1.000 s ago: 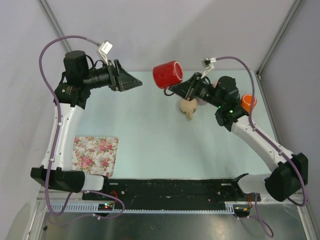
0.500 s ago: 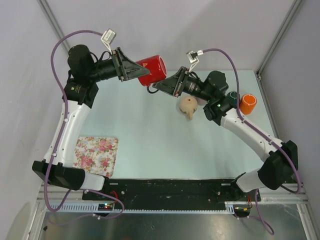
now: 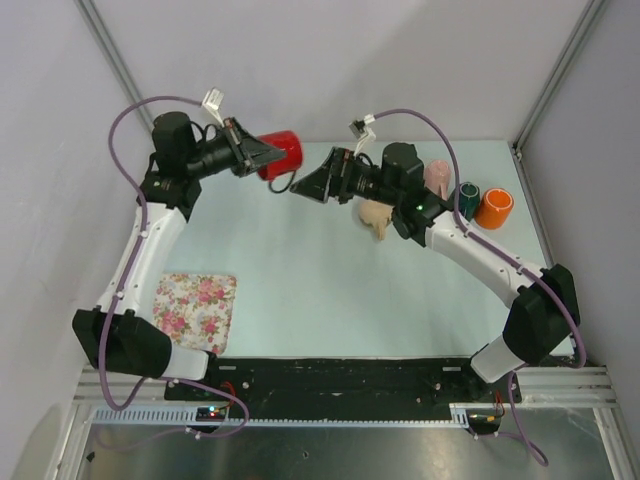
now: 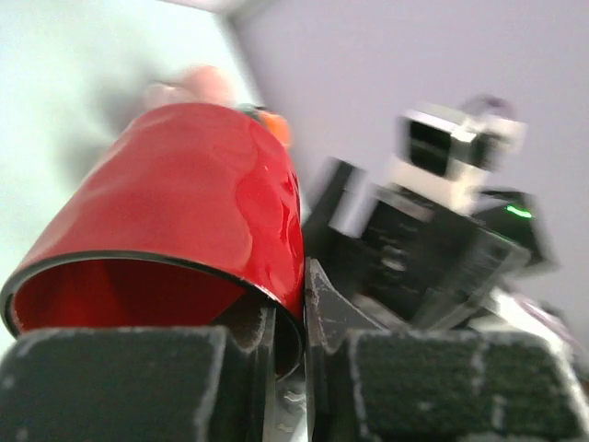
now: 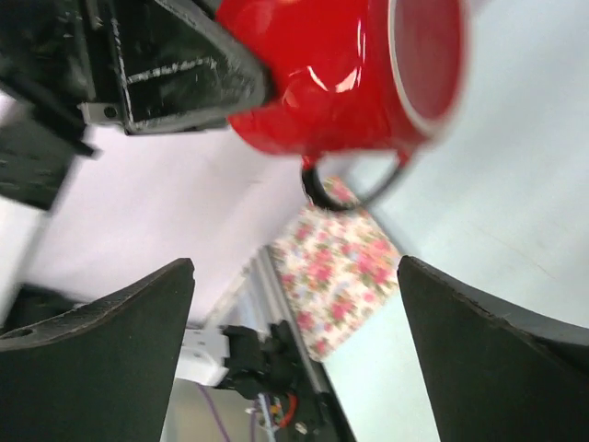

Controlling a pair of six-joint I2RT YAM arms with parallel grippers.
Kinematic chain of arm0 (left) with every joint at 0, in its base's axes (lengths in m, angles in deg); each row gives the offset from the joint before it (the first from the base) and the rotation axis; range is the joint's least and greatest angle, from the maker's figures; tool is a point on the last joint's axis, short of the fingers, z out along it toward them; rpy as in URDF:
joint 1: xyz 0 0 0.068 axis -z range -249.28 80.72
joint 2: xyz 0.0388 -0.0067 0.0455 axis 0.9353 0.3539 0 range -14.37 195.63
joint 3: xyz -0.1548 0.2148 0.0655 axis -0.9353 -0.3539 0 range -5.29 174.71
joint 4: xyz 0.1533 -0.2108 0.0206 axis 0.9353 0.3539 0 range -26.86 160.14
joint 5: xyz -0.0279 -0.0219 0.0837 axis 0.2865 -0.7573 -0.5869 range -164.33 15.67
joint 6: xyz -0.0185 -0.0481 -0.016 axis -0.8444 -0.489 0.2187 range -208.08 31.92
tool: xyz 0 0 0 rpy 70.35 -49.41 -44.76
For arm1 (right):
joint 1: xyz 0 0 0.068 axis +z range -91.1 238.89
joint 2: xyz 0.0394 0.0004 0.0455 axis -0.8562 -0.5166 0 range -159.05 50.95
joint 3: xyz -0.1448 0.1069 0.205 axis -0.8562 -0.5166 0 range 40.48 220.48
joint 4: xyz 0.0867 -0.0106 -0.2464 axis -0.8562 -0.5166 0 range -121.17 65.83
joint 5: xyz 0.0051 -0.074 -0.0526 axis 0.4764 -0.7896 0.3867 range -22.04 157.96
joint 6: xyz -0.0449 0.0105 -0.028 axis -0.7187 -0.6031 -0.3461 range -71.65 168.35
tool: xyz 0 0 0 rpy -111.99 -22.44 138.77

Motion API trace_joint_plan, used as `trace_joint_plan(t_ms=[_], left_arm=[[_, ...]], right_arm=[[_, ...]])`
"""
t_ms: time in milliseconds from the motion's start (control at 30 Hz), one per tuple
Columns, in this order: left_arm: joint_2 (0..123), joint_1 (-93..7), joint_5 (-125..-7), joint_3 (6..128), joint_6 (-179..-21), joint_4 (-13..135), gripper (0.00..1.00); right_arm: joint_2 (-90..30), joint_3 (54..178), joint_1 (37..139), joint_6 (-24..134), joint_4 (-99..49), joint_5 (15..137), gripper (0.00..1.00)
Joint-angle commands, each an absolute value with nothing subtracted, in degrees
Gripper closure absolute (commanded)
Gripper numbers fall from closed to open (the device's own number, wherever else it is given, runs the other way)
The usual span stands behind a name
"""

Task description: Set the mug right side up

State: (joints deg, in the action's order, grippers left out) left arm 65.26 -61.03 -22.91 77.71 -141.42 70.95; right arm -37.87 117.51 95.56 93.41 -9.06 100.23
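The red mug (image 3: 283, 153) hangs in the air over the table's far left, lying on its side. My left gripper (image 3: 262, 158) is shut on its rim, with one finger inside the mouth and one outside. In the left wrist view the mug (image 4: 184, 203) fills the left half of the frame above the gripper (image 4: 290, 313). My right gripper (image 3: 303, 186) stands open just right of the mug, touching nothing. Seen from the right wrist, the mug (image 5: 340, 74) sits beyond the open gripper (image 5: 294, 276), its black handle (image 5: 354, 184) pointing toward it.
A floral cloth (image 3: 192, 310) lies at the near left of the table. A tan wooden piece (image 3: 377, 217) sits under the right arm. Pink (image 3: 437, 177), dark teal (image 3: 467, 197) and orange (image 3: 494, 207) cups stand at the far right.
The mug travelled left from the right gripper into the left one. The left gripper closed on its rim, and the right gripper opened and let go.
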Motion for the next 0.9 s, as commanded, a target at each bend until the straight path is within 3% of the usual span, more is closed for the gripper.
trace_joint_plan(t_ms=[0,233,467,600,867], left_arm=[[62.6,-64.0,-47.4,81.2,-104.3,96.4,1.0],[59.7,-67.3,-74.1,74.8,-71.5,117.4,1.0],[60.8,-87.1,-76.3,64.6,-61.2,124.4,1.0],[63.9,-96.8,-71.6,61.4,-57.5,123.5,1.0],[69.5,-103.7,-70.2,57.1,-54.8,114.2,1.0]], right_arm=[[-36.5,119.8,95.7,81.2,-28.8,88.9,0.01],[-35.5,119.8,96.4,72.1,-42.3,78.6,0.01],[-36.2,119.8,97.0,69.1,-44.1,78.3,0.01],[-36.8,119.8,97.1,68.8,-43.0,78.5,0.01],[-37.2,119.8,97.1,68.5,-43.1,78.3,0.01]])
